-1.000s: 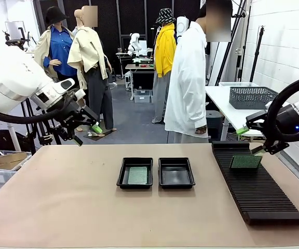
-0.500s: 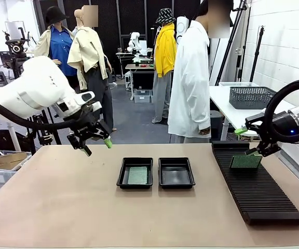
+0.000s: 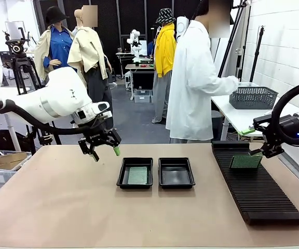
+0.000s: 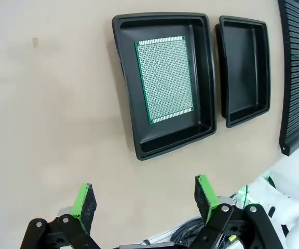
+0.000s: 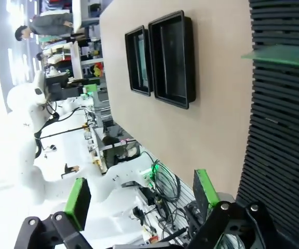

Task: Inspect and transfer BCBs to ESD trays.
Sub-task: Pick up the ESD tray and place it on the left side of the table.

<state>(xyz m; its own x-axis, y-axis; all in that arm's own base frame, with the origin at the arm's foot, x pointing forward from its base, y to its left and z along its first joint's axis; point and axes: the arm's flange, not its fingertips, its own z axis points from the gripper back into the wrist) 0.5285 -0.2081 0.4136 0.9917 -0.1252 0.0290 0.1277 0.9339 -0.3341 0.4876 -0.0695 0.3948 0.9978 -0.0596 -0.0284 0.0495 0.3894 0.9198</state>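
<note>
Tan tabletop [image 3: 61, 207] runs across the front view, with a person [image 3: 191, 78] in a white coat at its 12 o'clock edge, one arm stretched to a grey mesh basket [image 3: 252, 97] on a white side table [image 3: 227, 106].

Near the table's centre sits the left ESD tray [image 3: 121, 175], and the right ESD tray [image 3: 176, 182] lies just beside it at 3 o'clock, its glossy floor bare. From the front, the first BCB [image 3: 137, 175] reads as a plain green patch lying flat in the left tray. The left wrist view looks down on it and resolves its fine grid of holes [image 4: 165, 78].

The left gripper [image 3: 105, 151] hangs above the table at 10 o'clock from that tray, jaws spread wide and holding nothing. In its own view, bare tabletop lies between its pads [image 4: 84, 199] and the tray rim.

A long black ribbed rack [image 3: 258, 192] lies at 3 o'clock from the trays. The second BCB [image 3: 245, 162] stands on edge in a slot near its far end; the right wrist view shows it edge-on [image 5: 284, 54] across the ribs. The right gripper [image 3: 254, 142] hovers near it at 1 o'clock, jaws wide, gripping nothing.
</note>
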